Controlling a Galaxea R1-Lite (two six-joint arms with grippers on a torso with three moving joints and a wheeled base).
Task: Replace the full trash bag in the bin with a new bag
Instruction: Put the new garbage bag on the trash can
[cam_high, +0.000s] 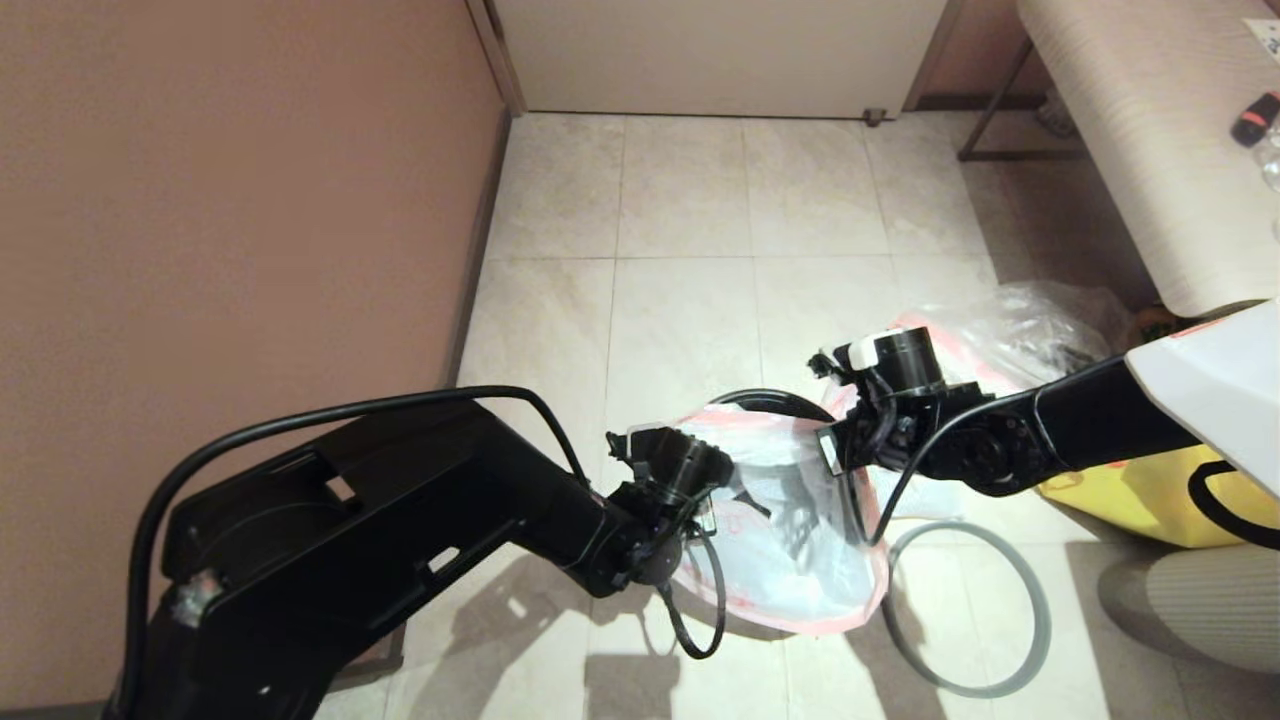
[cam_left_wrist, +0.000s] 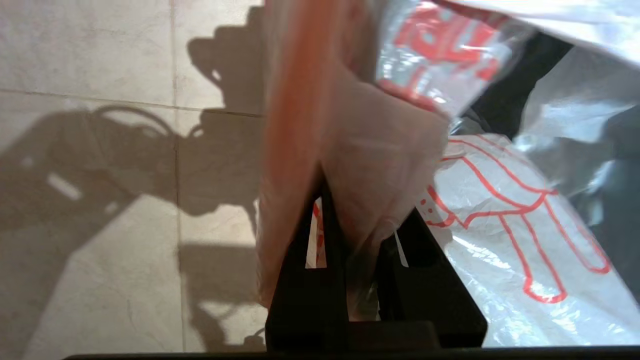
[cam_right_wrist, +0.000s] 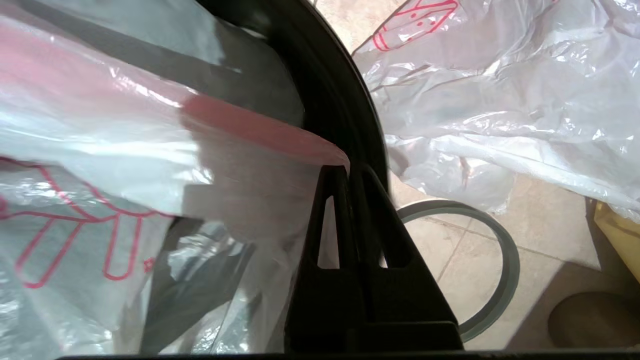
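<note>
The new bag (cam_high: 800, 540), translucent white with red drawing and an orange-red hem, hangs spread between my two grippers over the black bin (cam_high: 770, 401); only an arc of the bin's rim shows behind it. My left gripper (cam_left_wrist: 367, 212) is shut on a bunched fold of the bag's hem (cam_left_wrist: 295, 125). My right gripper (cam_right_wrist: 351, 172) is shut on the opposite hem, right beside the bin's rim (cam_right_wrist: 340, 95). The full trash bag (cam_high: 1020, 315) lies crumpled on the floor behind my right arm, also seen as the full trash bag (cam_right_wrist: 500, 100) in the right wrist view.
The grey ring rim (cam_high: 1035, 610) lies flat on the tiles to the right of the bin. A yellow tote (cam_high: 1150, 500) sits under my right arm. A brown wall (cam_high: 230, 200) runs along the left; a bench (cam_high: 1150, 130) stands at the back right.
</note>
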